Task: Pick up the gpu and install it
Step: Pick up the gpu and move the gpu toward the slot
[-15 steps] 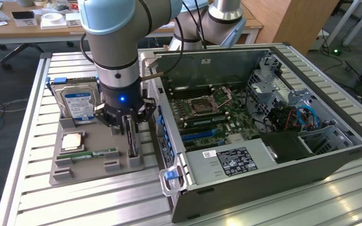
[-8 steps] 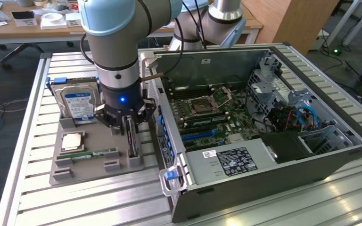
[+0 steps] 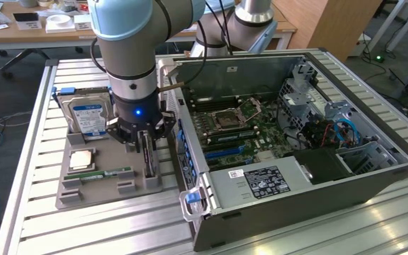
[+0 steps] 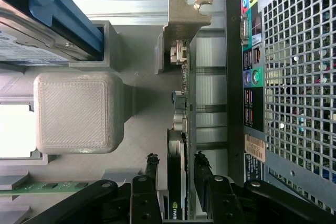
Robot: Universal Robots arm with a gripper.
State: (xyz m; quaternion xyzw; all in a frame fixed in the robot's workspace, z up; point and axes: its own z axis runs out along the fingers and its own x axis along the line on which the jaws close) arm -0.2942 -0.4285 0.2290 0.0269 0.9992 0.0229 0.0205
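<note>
My claw [image 4: 176,157] spread, straddling gpu [image 4: 181,124], no contact evident. Gpu stands on edge in tray [image 3: 91,197] slot beside computer case [image 3: 296,212], directly beneath me, long axis running between jaws

Tray [image 3: 69,197] sitting beside the computer case [image 3: 317,204] on the tabletop [image 3: 119,231]
The gpu [image 3: 149,160] is standing on edge along the tray's case-side edge, the hand [image 3: 146,142] straddling it; the hard drive [image 3: 89,114] is standing at the tray's far end, the RAM stick [image 3: 108,173] lying nearer the front.
</note>
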